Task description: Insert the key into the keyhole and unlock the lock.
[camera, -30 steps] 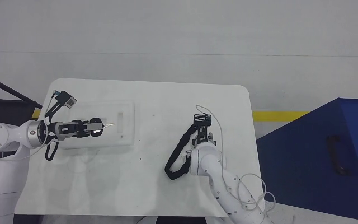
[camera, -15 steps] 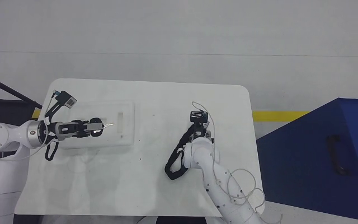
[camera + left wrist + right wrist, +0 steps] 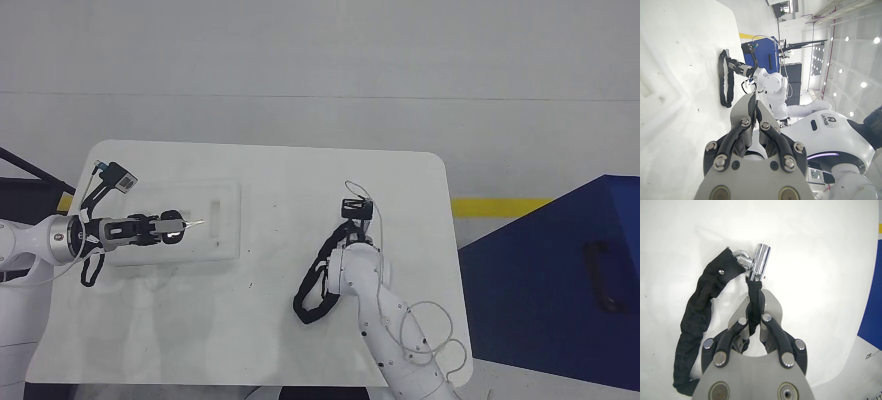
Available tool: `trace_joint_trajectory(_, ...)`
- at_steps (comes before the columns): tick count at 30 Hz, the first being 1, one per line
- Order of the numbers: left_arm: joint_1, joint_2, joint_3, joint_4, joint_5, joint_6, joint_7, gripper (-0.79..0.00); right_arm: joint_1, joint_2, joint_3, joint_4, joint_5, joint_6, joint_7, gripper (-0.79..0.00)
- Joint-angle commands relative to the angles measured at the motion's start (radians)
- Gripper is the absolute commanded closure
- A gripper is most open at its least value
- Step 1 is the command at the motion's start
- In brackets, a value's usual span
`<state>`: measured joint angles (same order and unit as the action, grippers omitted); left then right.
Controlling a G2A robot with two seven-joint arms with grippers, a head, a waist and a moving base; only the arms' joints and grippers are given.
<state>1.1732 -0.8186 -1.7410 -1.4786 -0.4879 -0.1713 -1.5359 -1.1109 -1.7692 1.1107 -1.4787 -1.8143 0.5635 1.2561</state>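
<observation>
Well, the white table point(image 3: 300, 330) is the biggest thing in front of me, and on its left part lies a flat white tray point(image 3: 226, 243) with shallow recesses. To the right of the table's middle, well apart from the tray, lies the lock point(image 3: 696, 317). It is a chain inside a black fabric sleeve, bent into a long loop, and most of this loop rests on the table top. The two ends of the sleeve come together at a shiny chrome cylinder point(image 3: 762, 257), where a short chrome pin joins from the side. From where I look I cannot tell where the keyhole is. The right gripper point(image 3: 755, 303) is just behind this cylinder, and its fingers are pressed together on the thin end of the black sleeve, so the cylinder sticks out in front of the fingertips. The left gripper point(image 3: 172, 227) is over the tray, near its middle. It points across the table toward the lock, and its fingers are closed tight on the key point(image 3: 197, 222). They pinch the flat head, while the thin silver blade sticks out forward over the tray. The key and the lock do not touch; a wide part of bare table is between them.
</observation>
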Motion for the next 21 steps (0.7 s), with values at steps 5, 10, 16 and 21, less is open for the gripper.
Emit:
trace_joint_trajectory(5,0.000,0.000,0.000,0.000,0.000,0.000,0.000,0.000,0.006,-0.010,0.146,-0.086,0.265,-0.085,0.085,0.000)
trace_joint_trajectory(10,0.000,0.000,0.000,0.000,0.000,0.000,0.000,0.000,0.011,0.000,0.293,-0.122,0.571,-0.209,0.159,0.000)
trace_joint_trajectory(16,0.000,0.000,0.000,0.000,0.000,0.000,0.000,0.000,0.059,0.018,0.447,-0.040,0.914,-0.339,0.278,0.000)
trace_joint_trajectory(21,0.000,0.000,0.000,0.000,0.000,0.000,0.000,0.000,0.083,0.030,0.474,0.045,1.078,-0.414,0.280,0.000)
